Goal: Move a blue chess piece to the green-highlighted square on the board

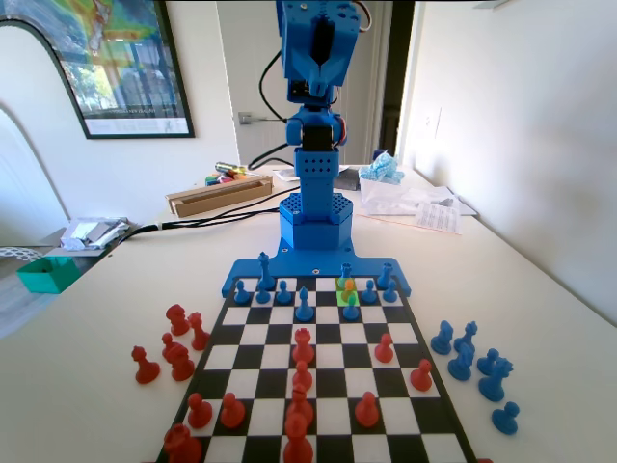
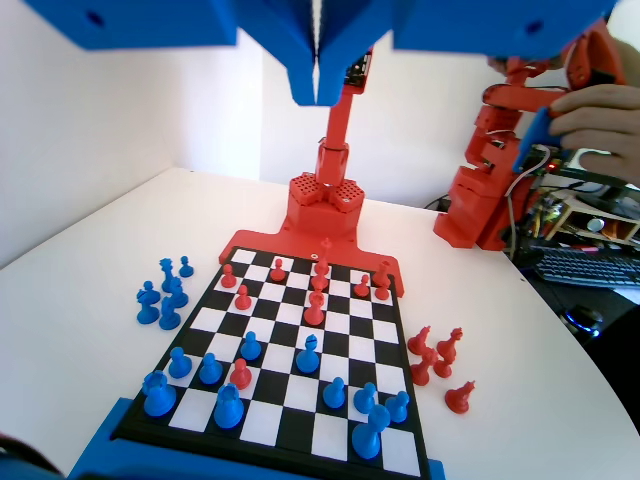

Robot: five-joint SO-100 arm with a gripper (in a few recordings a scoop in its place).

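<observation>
The board (image 1: 318, 386) lies in front of the blue arm (image 1: 313, 203), which is raised high above it. The green-highlighted square (image 1: 340, 292) is in the second row from the arm, right of centre in the fixed view, and a small red piece (image 1: 349, 285) stands on it. A blue chess piece (image 1: 351, 308) stands just in front of that square, with several more blue pieces (image 1: 283, 289) along the arm's end. In the wrist view my gripper (image 2: 318, 92) hangs far above the board (image 2: 330, 405), jaws pressed together, holding nothing.
Several captured blue pieces (image 1: 472, 359) stand off the board's right side in the fixed view, and captured red ones (image 1: 175, 338) off its left. Red pieces (image 1: 302, 376) fill the near half. Boxes, cables and papers (image 1: 217, 193) lie behind the arm.
</observation>
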